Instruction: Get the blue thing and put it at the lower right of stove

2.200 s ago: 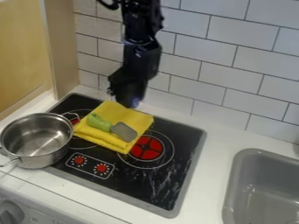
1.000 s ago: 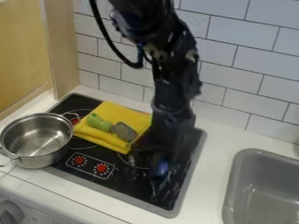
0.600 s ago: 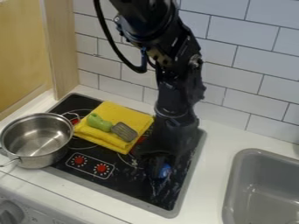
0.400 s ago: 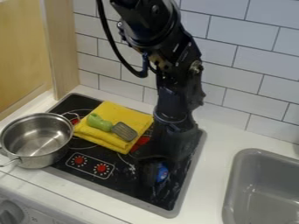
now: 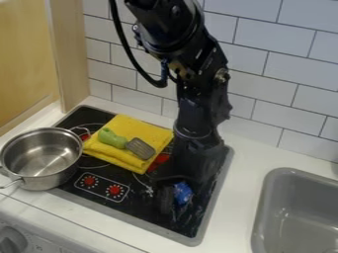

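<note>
**Small glossy blue object [image 5: 183,193], at four o'clock over the flat black stove [image 5: 148,207]**

Clock taken from your stove's middle, twelve at the top of the view.

- Round grey knob [image 5: 12,240], at eight o'clock, on the white cabinet front nearest you.
- Two red dials [image 5: 115,189], at seven to eight o'clock, on the stove top.
- Round stainless steel pot [image 5: 49,178], one handle in view, at nine o'clock, overlapping the stove's edge. Placed there, it leaves your four o'clock side out of its way.
- Blue object, low at the stove's lower right, which is your target area. Whether it bears on the glass, you cannot tell.
- Black two-finger gripper [image 5: 174,196], pointing down at four o'clock, right against the blue object. You cannot tell whether its jaws are wide, narrow or closed on the piece. So low a pose suits setting down; if they do grip it, your next step is likely to release, then lift straight up, lest the piece be dragged.
- Grey sink [image 5: 263,207], at three to four o'clock, well apart.
- Folded yellow cloth [image 5: 132,128], at eleven to twelve o'clock, a soft bed beneath the green-handled, grey-headed spatula [image 5: 112,139], probably to steady it.
</note>
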Motion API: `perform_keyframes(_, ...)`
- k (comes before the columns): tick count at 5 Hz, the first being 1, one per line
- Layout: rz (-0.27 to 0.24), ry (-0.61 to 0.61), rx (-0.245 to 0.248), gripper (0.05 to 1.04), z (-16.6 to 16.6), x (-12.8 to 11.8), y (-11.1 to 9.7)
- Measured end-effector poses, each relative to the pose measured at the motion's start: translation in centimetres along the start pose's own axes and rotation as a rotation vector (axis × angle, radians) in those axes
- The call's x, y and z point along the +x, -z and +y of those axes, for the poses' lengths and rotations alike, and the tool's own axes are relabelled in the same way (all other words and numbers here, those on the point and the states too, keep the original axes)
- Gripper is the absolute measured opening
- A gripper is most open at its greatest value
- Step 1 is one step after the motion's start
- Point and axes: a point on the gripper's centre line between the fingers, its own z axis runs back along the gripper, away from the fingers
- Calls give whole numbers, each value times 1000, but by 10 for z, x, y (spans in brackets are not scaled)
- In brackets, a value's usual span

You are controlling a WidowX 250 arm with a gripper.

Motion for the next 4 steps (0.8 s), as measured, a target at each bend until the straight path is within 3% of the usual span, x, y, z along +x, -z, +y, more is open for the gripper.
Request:
perform_keyframes(2, 3, -2, -11, 999, -2, -1, -1)
perform_keyframes(4, 46, -1, 52, 1000, -2, -10, -29)
